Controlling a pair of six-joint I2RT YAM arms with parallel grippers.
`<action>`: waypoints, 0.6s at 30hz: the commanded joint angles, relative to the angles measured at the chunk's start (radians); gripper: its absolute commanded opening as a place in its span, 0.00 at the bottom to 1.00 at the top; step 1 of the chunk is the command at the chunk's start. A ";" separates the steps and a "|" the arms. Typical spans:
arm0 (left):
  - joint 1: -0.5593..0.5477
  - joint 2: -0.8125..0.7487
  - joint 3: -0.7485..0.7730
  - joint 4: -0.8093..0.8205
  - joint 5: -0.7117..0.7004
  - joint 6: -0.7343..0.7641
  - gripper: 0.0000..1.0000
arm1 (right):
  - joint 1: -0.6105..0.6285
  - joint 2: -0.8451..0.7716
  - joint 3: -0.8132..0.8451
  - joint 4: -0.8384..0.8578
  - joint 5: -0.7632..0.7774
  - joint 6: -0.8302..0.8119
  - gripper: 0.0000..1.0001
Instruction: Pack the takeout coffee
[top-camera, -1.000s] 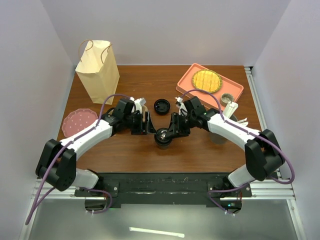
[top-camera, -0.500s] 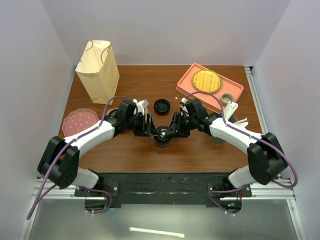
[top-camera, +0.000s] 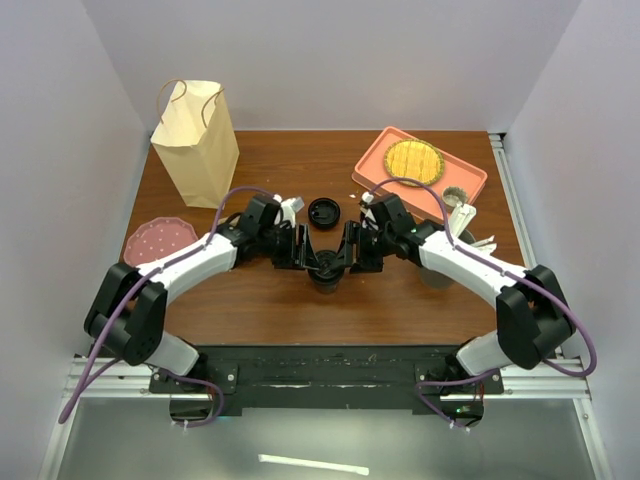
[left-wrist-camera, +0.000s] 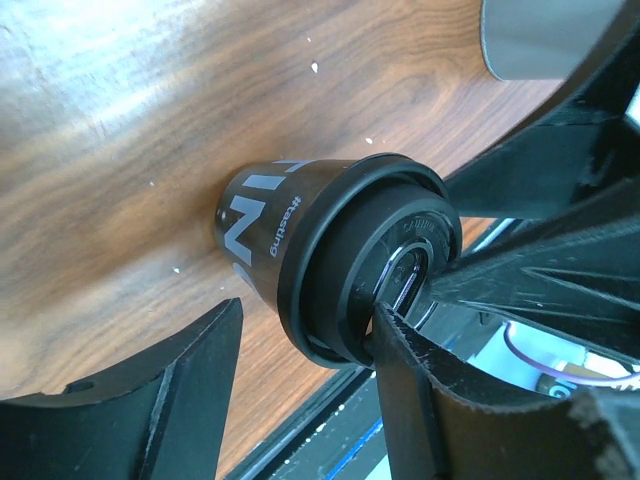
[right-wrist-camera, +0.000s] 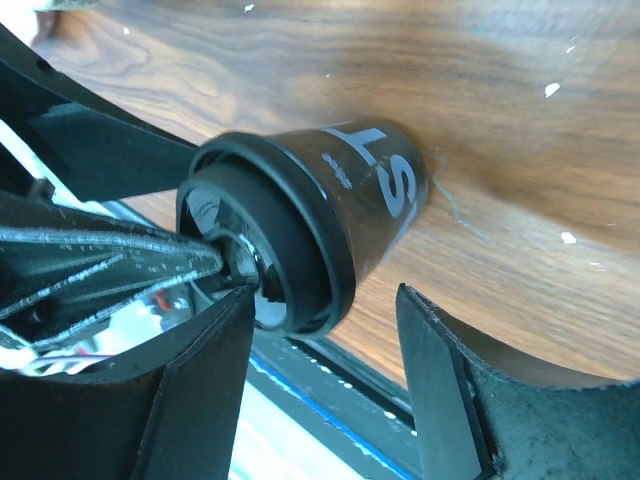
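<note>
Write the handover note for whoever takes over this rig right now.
Left gripper: open, fingers either side of the takeout coffee, gap showing.
Right gripper: open, straddling the same cup from the opposite side.
Cup: upright on the table, centre front, lid on.
Done: cup lidded; not yet packed.
Left: one arm grips, the other clears; then pack it, probably into the paper bag at back left.

Takeout coffee (top-camera: 325, 272): black cup, black lid, white lettering on the side. Worktop (top-camera: 400, 300): brown wood grain. Bag (top-camera: 195, 145), upper left: plain tan. Plate (top-camera: 157, 241), left: pink, white dots. Tray (top-camera: 460, 172), upper right: salmon. Round mat (top-camera: 414, 162): yellow grid.
</note>
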 joint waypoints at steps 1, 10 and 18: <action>0.003 0.051 0.023 -0.111 -0.138 0.099 0.57 | -0.006 -0.002 0.089 -0.065 0.032 -0.122 0.63; 0.003 0.084 0.063 -0.141 -0.142 0.180 0.56 | -0.055 0.069 0.165 -0.105 -0.111 -0.250 0.59; 0.003 0.088 0.078 -0.142 -0.131 0.206 0.56 | -0.085 0.127 0.173 -0.080 -0.213 -0.296 0.57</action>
